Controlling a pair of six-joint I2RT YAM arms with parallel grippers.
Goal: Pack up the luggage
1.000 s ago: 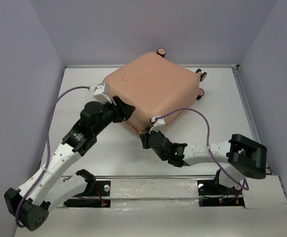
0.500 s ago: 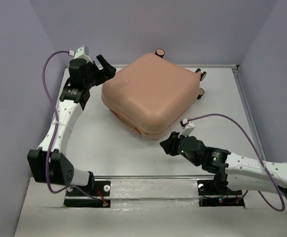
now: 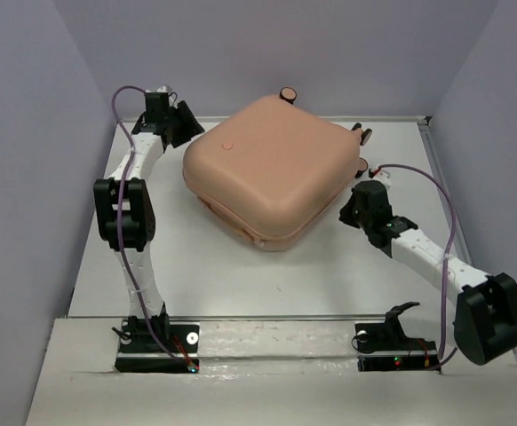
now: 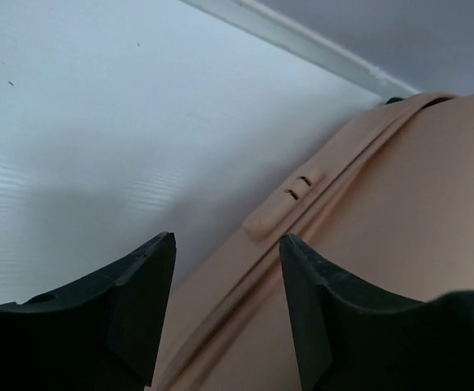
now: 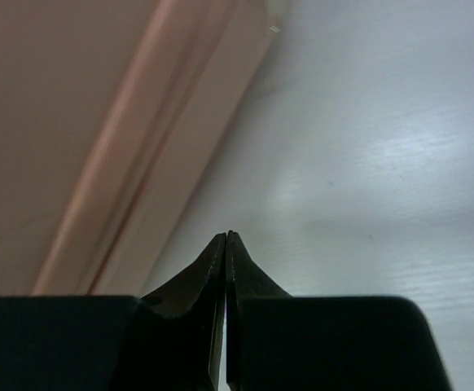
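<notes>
A small peach-pink hard-shell suitcase with rounded corners (image 3: 272, 169) lies flat and closed on the white desk (image 3: 187, 266), toward the far middle and turned cornerwise. Its smooth top shell bears one small round dimple (image 3: 227, 145), and pink-and-black wheels (image 3: 363, 135) jut out at its far right edge; only the top view shows these. The left wrist view alone shows a small raised tab with two slots (image 4: 284, 204) on the grooved seam between the shells. The right wrist view shows that seam running along the side above bare desk. The left arm's jaws stand wide apart near the case's far left corner, holding nothing. The right arm's jaws are pressed tip to tip, empty, just beside the case's right side.
</notes>
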